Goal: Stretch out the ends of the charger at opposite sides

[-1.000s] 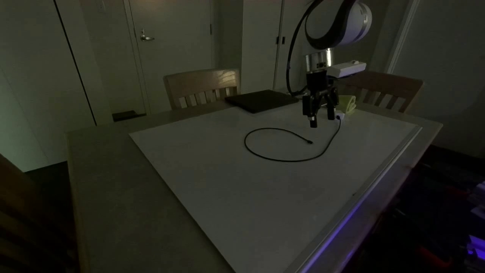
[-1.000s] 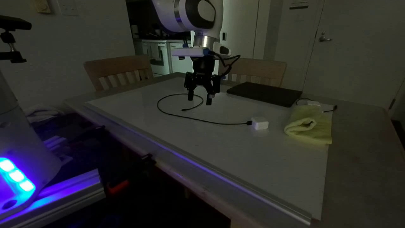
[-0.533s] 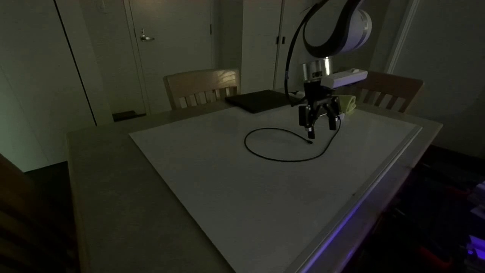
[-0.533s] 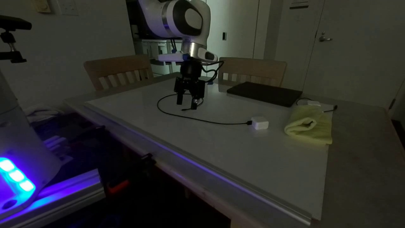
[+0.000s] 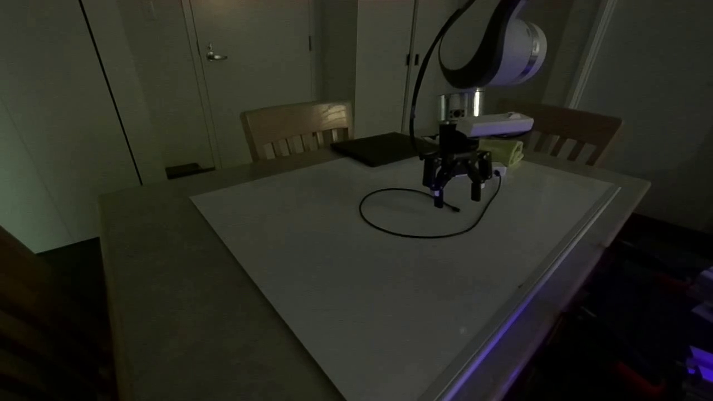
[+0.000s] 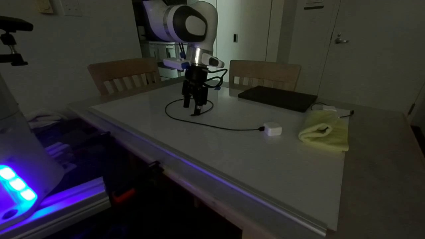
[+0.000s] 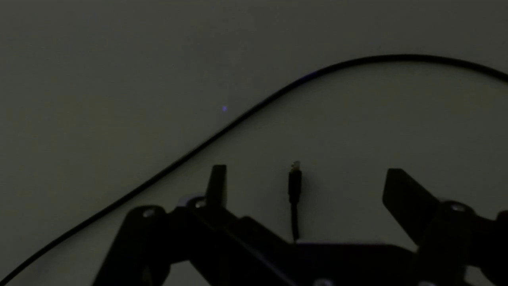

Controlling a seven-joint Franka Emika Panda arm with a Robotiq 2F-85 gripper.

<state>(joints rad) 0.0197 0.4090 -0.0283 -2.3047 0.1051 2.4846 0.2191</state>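
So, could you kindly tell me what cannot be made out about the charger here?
Connector tip, exact type: wrist view, too small and dark.
Cable leading to it: wrist view, partly hidden by the jaws.
Plug block, face opposite the cable: in an exterior view, turned away.

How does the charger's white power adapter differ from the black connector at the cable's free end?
The power adapter is white and blocky; the connector is black and slim, with a metallic-looking tip. The adapter has the cable plugged into it; the connector is plugged into nothing. In the wrist view, the connector shows within the open tool; the adapter is outside that picture. Both are on the white board, joined by one cable.
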